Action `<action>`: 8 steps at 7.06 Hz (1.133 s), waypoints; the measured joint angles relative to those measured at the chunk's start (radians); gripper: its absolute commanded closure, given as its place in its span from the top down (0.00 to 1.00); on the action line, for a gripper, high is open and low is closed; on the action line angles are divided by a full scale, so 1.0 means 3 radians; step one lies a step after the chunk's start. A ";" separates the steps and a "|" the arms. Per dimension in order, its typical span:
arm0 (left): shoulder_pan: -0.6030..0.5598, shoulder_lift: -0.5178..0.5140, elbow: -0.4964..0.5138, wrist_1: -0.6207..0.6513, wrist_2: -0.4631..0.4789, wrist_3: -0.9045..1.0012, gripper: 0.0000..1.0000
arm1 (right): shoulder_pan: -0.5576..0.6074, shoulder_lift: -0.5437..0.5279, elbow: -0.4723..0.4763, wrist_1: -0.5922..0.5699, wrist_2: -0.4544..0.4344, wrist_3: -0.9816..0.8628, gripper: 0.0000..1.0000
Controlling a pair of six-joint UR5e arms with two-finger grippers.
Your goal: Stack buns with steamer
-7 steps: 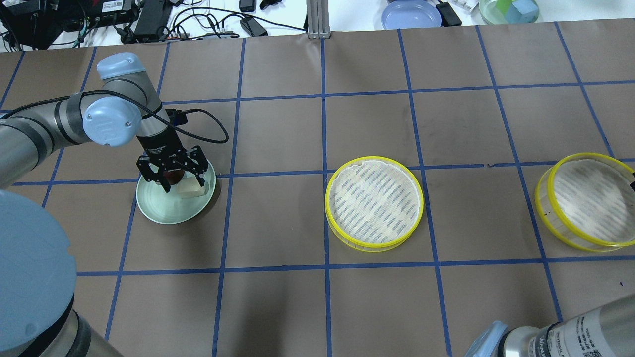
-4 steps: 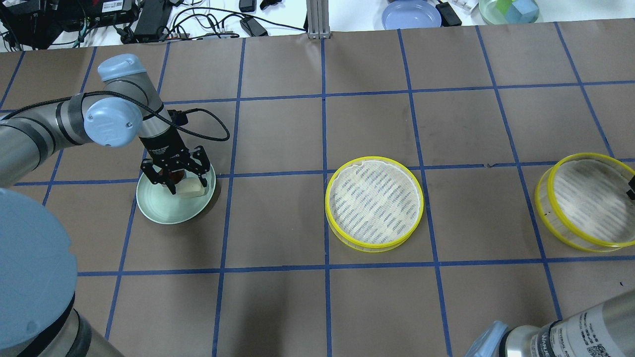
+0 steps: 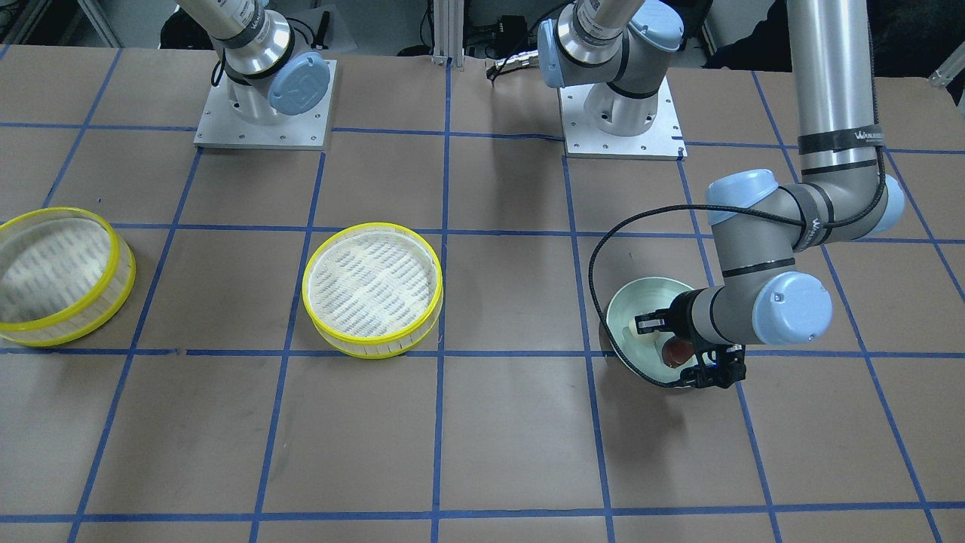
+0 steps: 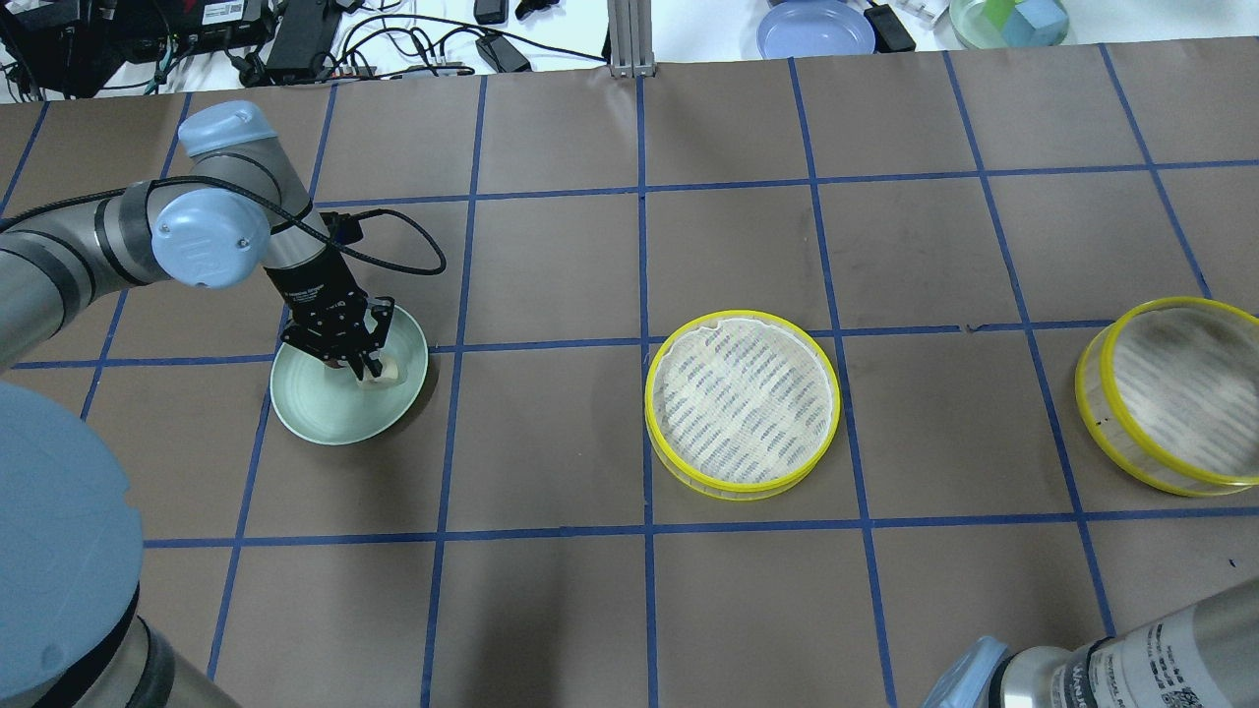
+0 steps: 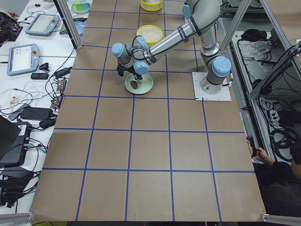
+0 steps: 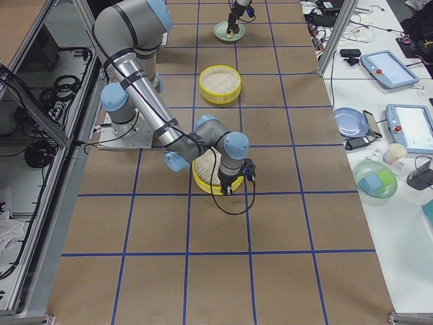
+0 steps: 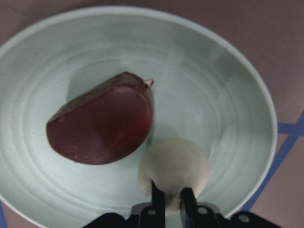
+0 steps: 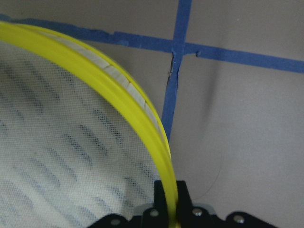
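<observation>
A pale green plate holds a dark reddish-brown bun and a cream-white bun. My left gripper is down in the plate. Its fingers stand close together and pinch the near edge of the cream-white bun. The brown bun lies beside it, untouched. A yellow-rimmed steamer tray sits at mid-table. A second steamer tray is at the far right. My right gripper is shut on that tray's yellow rim. It is out of the overhead view.
Beyond the table's far edge lie cables, a blue plate and a bowl of blocks. Brown table surface with blue tape lines lies between the plate and the middle tray.
My left gripper was open around the buns; it has turned, dropped and shut by the cream bun. The right steamer tray has shifted slightly up in the overhead view.
</observation>
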 measured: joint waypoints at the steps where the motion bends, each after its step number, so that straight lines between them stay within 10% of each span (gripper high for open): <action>1: 0.0038 0.0059 0.0029 -0.0038 -0.0001 -0.0014 0.00 | 0.0003 -0.0069 -0.0050 0.0053 0.0013 0.0006 0.00; 8: -0.1052 0.0475 0.0432 -0.0166 -0.0819 -0.1731 0.00 | 0.0824 -0.0753 -0.0480 0.1511 -0.0137 0.1314 0.00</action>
